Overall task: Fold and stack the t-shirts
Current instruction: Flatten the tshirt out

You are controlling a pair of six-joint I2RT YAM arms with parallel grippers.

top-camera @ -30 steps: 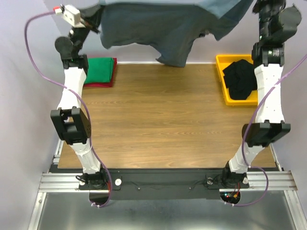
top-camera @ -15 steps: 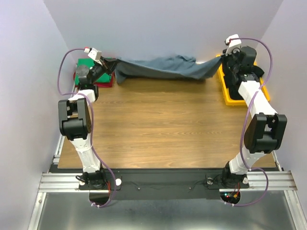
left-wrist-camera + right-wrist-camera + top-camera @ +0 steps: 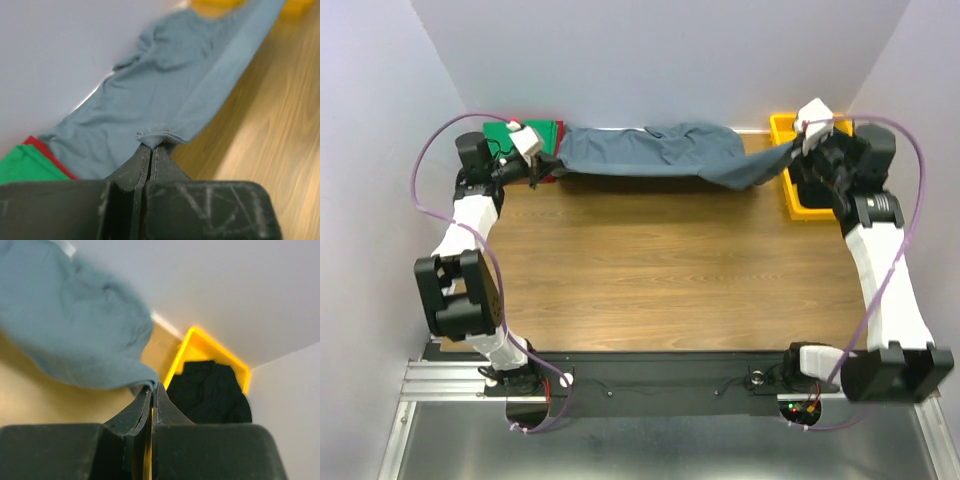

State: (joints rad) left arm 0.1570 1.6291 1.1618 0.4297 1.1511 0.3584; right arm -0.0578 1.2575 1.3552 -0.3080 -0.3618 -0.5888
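A slate blue-grey t-shirt (image 3: 650, 152) is stretched low along the far edge of the table between both arms. My left gripper (image 3: 552, 160) is shut on its left end; the pinched cloth (image 3: 156, 134) bunches at the tips of my left gripper (image 3: 152, 146). At the other end my right gripper (image 3: 798, 148) is shut on the shirt's right corner (image 3: 145, 376), which sits at the tips of my right gripper (image 3: 152, 386). A folded green t-shirt (image 3: 525, 130) lies on a red one (image 3: 35, 143) at the far left. A black t-shirt (image 3: 210, 392) fills the bin.
The yellow plastic bin (image 3: 786, 127) stands at the far right corner, partly under my right arm. The wooden table (image 3: 670, 260) stretches toward the arm bases. Pale walls close in the back and both sides.
Both arms have swung the blue-grey shirt down from high in the air to just above the table's far edge, then drawn it out a little wider.
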